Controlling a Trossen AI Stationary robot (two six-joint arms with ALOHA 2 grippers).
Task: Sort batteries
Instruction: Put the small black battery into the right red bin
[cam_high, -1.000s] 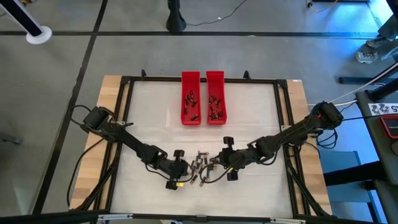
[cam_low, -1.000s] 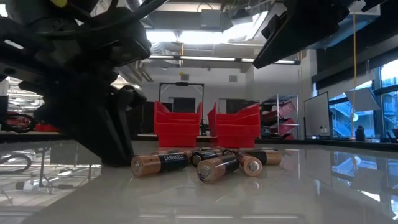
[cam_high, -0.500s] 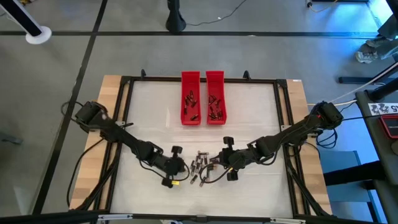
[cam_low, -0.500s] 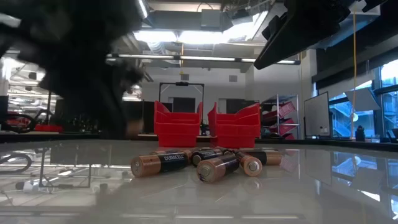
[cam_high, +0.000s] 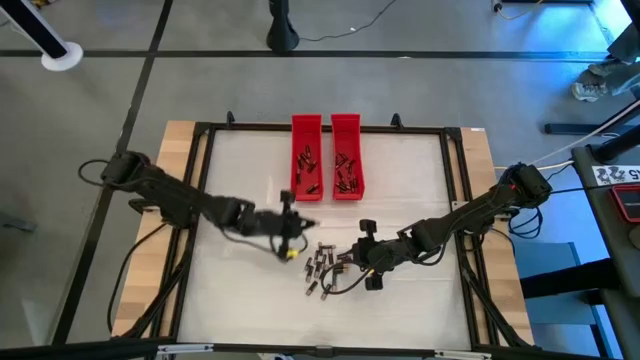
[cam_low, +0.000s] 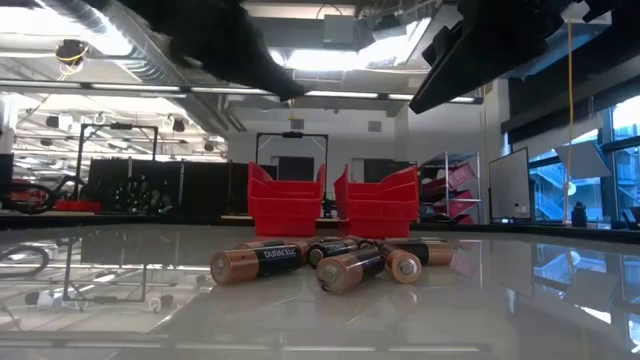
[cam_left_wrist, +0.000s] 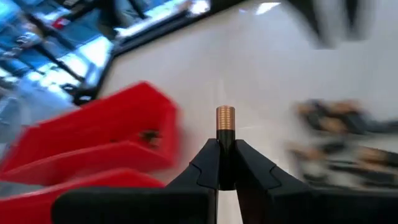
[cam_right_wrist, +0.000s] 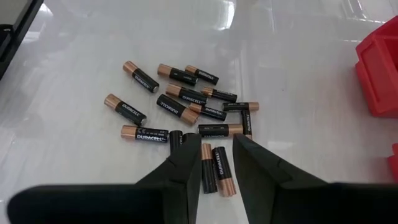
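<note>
A glossy white surface (cam_high: 420, 180) carries two red trays (cam_high: 326, 158) side by side, with loose batteries (cam_high: 322, 266) clustered nearer the front.

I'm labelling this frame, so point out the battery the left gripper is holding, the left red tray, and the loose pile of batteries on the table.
battery (cam_left_wrist: 225, 116), left wrist view, on its coppery end.
left red tray (cam_high: 306, 124), high view, on its far rim.
pile of batteries (cam_right_wrist: 181, 94), right wrist view, on a middle battery's dark body.

2 red trays (cam_high: 306, 160) & (cam_high: 346, 160) side by side at table's far middle, touching or nearly. White tabletop (cam_high: 400, 190) w/ black frame, wood edges (cam_high: 150, 260) L & R.
</note>
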